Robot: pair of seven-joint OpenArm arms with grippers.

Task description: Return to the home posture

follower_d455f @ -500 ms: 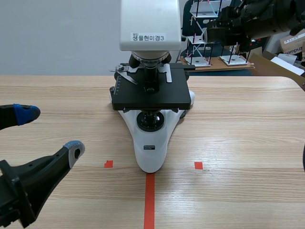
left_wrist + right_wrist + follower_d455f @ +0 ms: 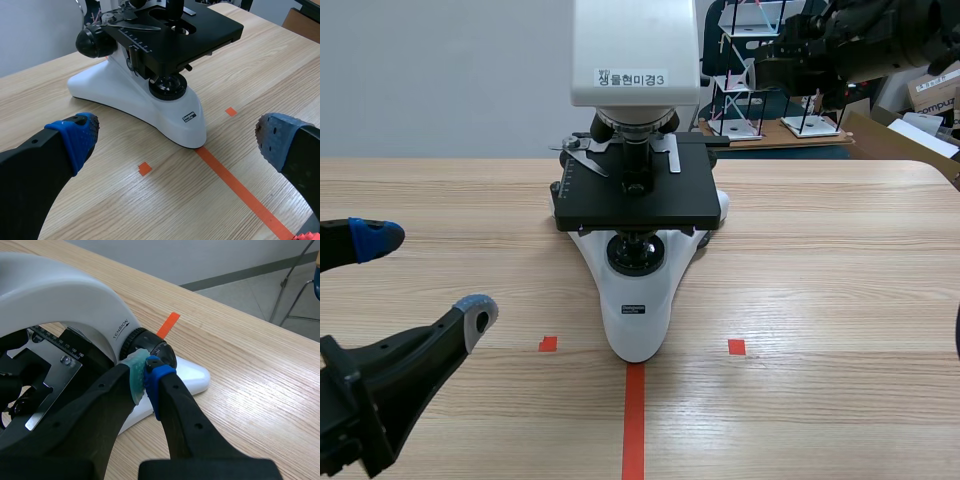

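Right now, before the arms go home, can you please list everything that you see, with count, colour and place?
microscope: one, white with a black stage, middle of the table.
table: one, light wood, under the microscope.
wire frames: at least two, black and white, behind the table, toward the right.
cardboard box: one, brown, far right in the background.
left hand: one, black with blue pads, open, holding nothing, low at the table's left.
right hand: one, black with green and blue pads, shut, tips at the microscope's black side knob.
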